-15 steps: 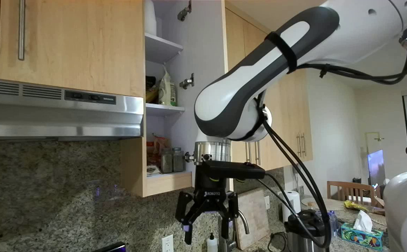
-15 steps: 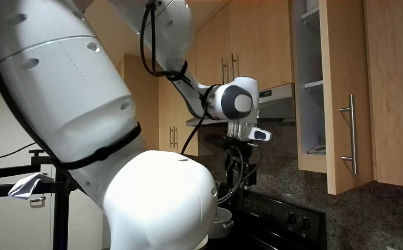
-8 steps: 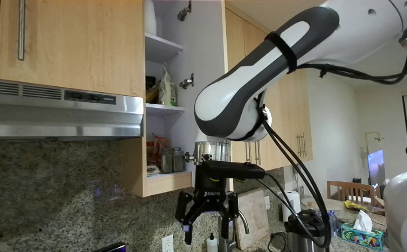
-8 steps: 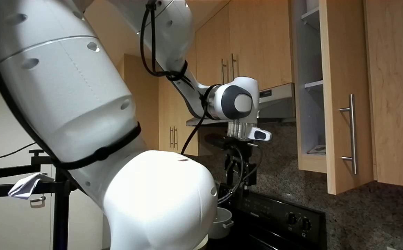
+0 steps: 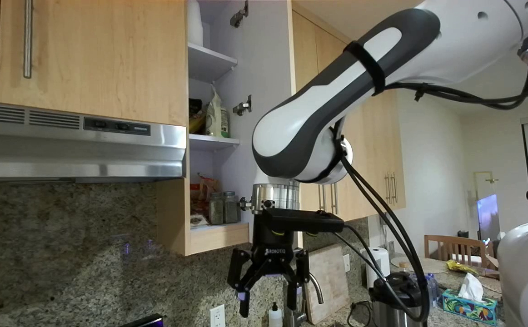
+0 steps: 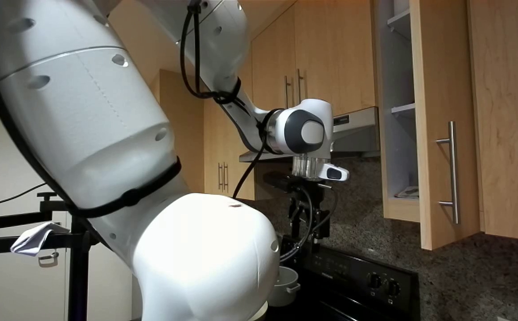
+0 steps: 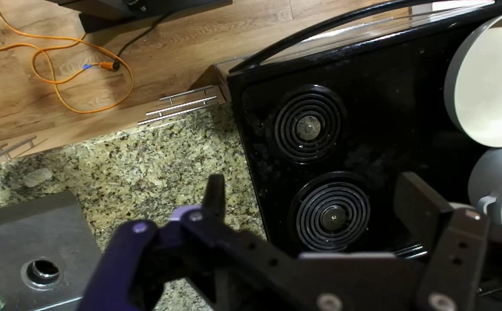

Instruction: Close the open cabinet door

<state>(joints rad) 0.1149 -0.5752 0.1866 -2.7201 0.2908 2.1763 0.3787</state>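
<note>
Open cabinet door (image 6: 441,107), standing swung outward from the shelved cabinet (image 5: 218,239), its free edge (image 6: 422,133) toward the room and its outer face, with the bar handle (image 6: 453,174), turned away from the range hood (image 5: 77,156). The gripper (image 5: 268,305) points downward on the side of the pale inner face, apart from the door; its fingers (image 5: 292,297) are spread wide with nothing between them. The step in hand is judged to be the approach. The gripper should pass around the free edge, at a height where the fingers bear on wood rather than slip beneath the bottom edge, then press the outer face near the handle, where leverage is best, following the arc toward the hood until the door seats. Bringing the fingers together first would give a firmer pushing surface. Bounds on motion: hood and shelves (image 5: 214,143) on the inner side, the neighbouring cabinet front (image 6: 511,120) on the hinge side, the stone backsplash (image 5: 82,236) behind. The arm (image 5: 318,100) overlaps the door in an exterior view, their gap uncertain; the roomier detour probably runs outward.
</note>
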